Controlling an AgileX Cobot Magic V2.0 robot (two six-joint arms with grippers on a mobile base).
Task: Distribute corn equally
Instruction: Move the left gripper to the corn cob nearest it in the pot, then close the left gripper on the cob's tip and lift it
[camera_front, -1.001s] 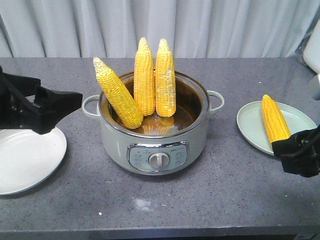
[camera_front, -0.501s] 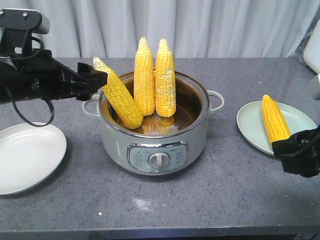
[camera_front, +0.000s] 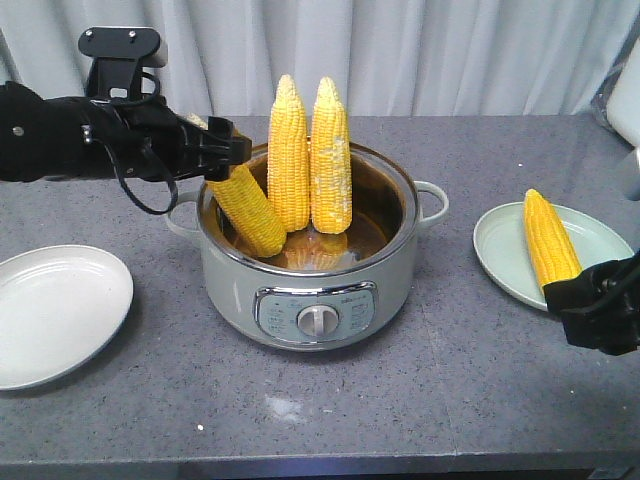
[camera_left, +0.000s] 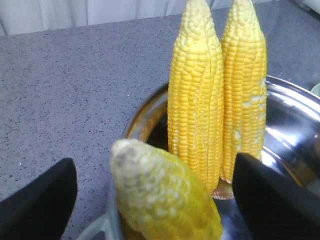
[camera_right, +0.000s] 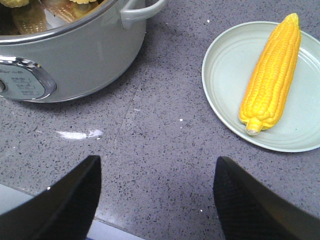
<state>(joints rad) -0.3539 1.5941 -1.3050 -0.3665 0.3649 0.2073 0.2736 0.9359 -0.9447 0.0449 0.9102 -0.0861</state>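
Left gripper (camera_left: 152, 167): jaws wide, straddling tip of leaning cob (camera_left: 160, 195). Two upright cobs (camera_left: 195, 95) beyond, in pot (camera_front: 230, 285). Right gripper (camera_right: 155, 170): jaws wide, empty; plated cob (camera_right: 272, 75) ahead-right.

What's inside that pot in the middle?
Three corn cobs: two upright, one leaning left, its tip between the left tool's open fingers. The pot's near wall hides part of its floor.

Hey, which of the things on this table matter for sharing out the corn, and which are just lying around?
Job: leaning cob, middle cob and right cob in the pot; plated cob on the right plate; empty left plate; left gripper, open around the leaning cob's tip.
Lying about: glare of light on the table; curtain.
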